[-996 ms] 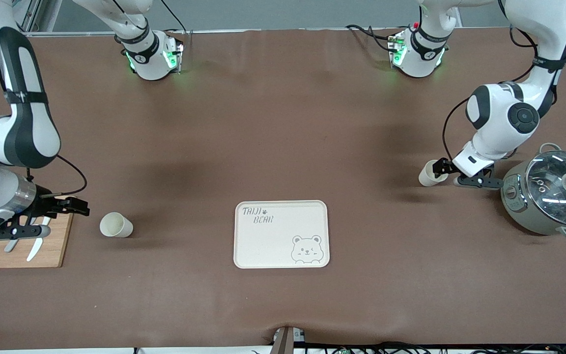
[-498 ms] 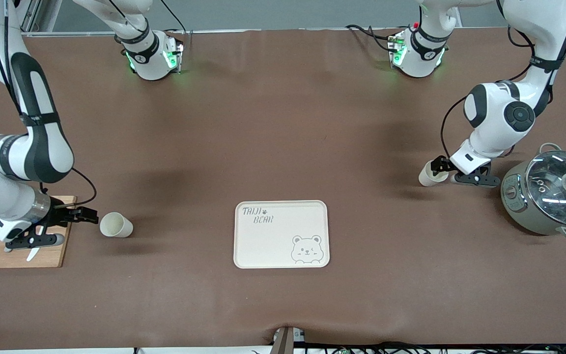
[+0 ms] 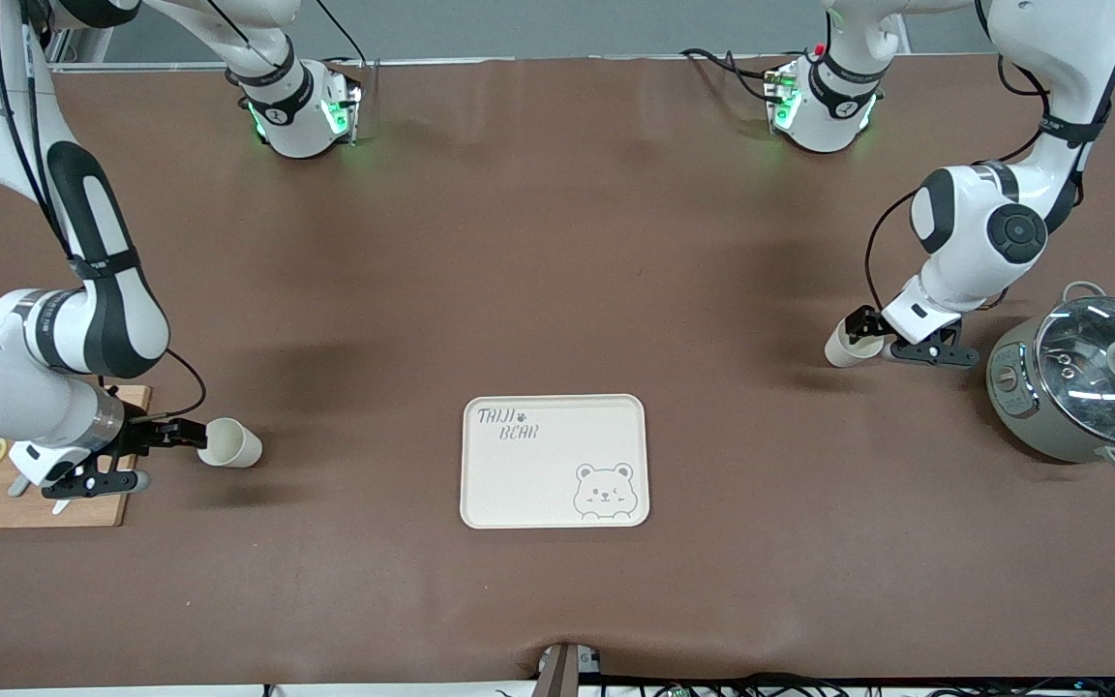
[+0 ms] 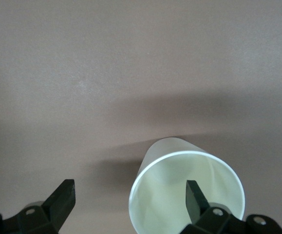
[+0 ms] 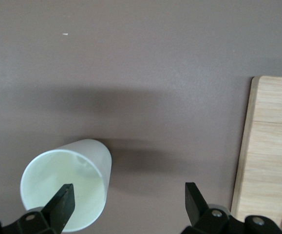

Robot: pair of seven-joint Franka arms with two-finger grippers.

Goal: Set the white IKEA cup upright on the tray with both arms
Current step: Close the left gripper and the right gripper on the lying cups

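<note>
Left gripper (image 3: 885, 339) straddling upright white cup (image 3: 846, 342)

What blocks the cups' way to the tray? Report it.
Nothing visible. Bare table lies between the tray and the right arm's cup, at the right tool, and the left arm's cup, at the left tool.

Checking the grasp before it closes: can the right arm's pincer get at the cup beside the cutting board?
Probably yes. The right pincer is open at the standing cup, one finger at its rim, nothing between them.
</note>
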